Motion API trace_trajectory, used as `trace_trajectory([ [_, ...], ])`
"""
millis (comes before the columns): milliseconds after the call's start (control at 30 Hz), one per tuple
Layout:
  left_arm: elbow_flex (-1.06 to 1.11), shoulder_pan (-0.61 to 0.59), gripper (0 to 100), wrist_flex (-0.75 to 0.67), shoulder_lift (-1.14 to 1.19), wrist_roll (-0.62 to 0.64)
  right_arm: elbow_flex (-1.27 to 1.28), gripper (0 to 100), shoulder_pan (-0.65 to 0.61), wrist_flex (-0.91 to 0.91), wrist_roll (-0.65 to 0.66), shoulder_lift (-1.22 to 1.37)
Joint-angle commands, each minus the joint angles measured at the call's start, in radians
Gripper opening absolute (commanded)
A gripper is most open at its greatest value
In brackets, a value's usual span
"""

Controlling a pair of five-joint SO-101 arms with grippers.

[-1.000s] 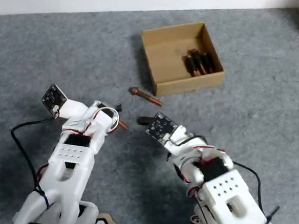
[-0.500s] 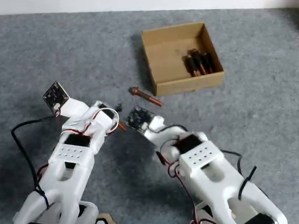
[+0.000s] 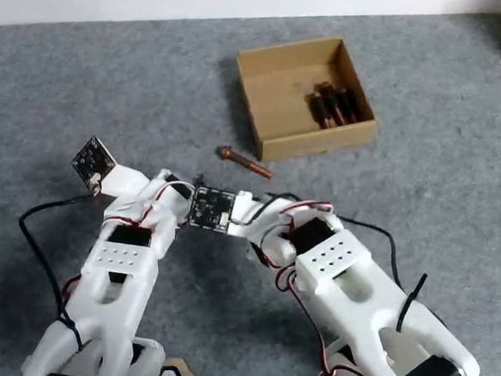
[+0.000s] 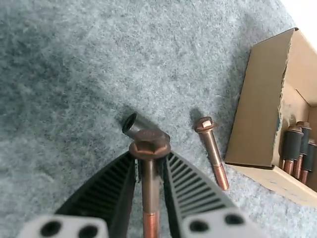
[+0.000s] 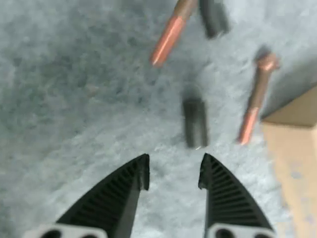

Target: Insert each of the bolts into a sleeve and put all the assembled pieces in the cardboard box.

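Bolts lie in three places about the cardboard box, which stands open on the grey, felt-covered tabletop. Inside the box, near the wall that is on the right in the high view, three assembled pieces lie side by side, coppery bolts seated in black sleeves. Outside the box, just off its near wall by the left corner, a loose bolt lies flat on the tabletop. Its hex head is on the end farther from the box, and its threaded tip is close to the cardboard but apart from it. Farther from the box than that bolt, two separate black sleeves lie on their sides, near the loose bolt and not touching it.

The left tool is clenched on a third bolt. The shank runs between the two ribbed black fingers and the hex head stands out past their tips. That head sits right at one sleeve; whether the two touch cannot be told, since the head overlaps the sleeve in the left wrist view.

The right tool is released, its fingers spread with bare tabletop between them. It hangs low over the tabletop, farther from the box than the other sleeve, which lies just beyond its fingertips.

In the high view the left arm and the right arm meet at their wrists short of the box's near left corner, and a circuit board on the right arm's wrist lies over that spot.
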Motion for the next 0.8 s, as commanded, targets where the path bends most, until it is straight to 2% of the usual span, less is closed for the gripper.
trace_trajectory([
  [0,-0.004,0.018,0,-0.023,-0.035,-0.006,-0.010,16.6,-0.012,-0.101,0.066,0.002],
  [133,-0.004,0.018,0,-0.023,-0.033,-0.006,0.012,18.6,-0.016,-0.133,0.077,0.041],
  [233,-0.004,0.018,0,-0.023,-0.033,-0.006,0.008,23.4,-0.012,-0.137,0.074,0.160],
  [433,-0.004,0.016,0,-0.023,-0.033,-0.031,-0.070,23.5,-0.012,-0.242,0.048,0.387],
  [633,-0.004,0.016,0,-0.023,-0.033,-0.083,-0.099,23.5,-0.013,-0.249,0.048,0.414],
  [767,-0.004,0.015,0,-0.023,-0.033,-0.084,-0.093,23.5,-0.024,-0.326,0.126,0.418],
])
